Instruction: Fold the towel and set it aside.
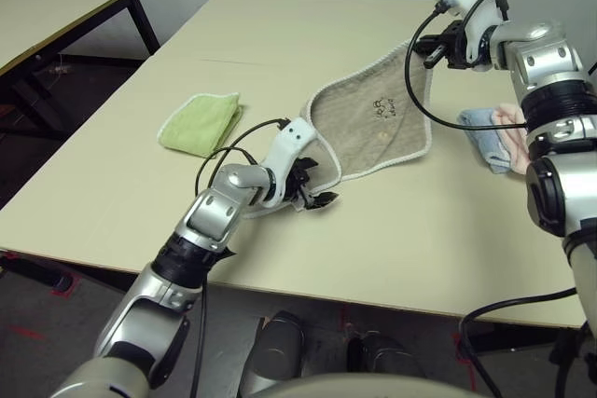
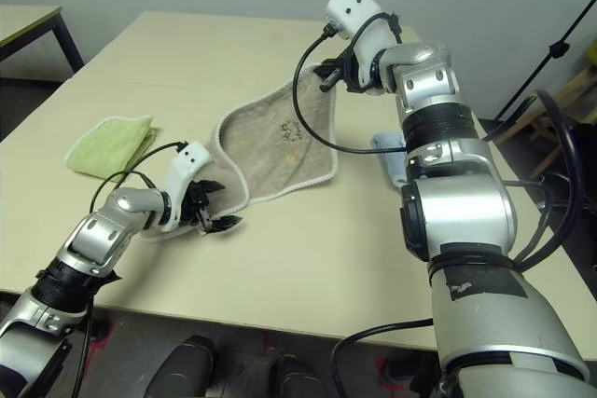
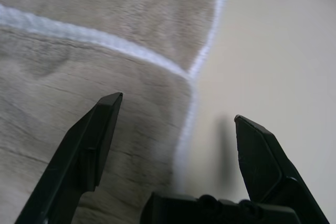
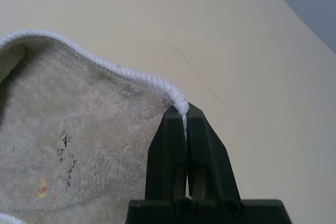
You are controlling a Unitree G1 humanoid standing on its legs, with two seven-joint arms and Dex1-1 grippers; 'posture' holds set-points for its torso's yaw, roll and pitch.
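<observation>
Head view: the right gripper (image 1: 431,49) is pinching the towel (image 1: 373,128) by its far corner, lifting it off the table (image 1: 392,240); fold under way. The left gripper (image 1: 315,195) is gaping above the near corner.

Left wrist view: hem lying between spread fingers (image 3: 92,140); next, clamp it. Bare tabletop alongside.

Right wrist view: jaws clenching white edging.

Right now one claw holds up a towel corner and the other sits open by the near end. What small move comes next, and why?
Probably the left gripper closes on the near corner of the towel. Its fingers stand open astride the white edging there, while the right gripper is shut on the far corner, lifted off the table. With both corners held, the fold could begin.
</observation>
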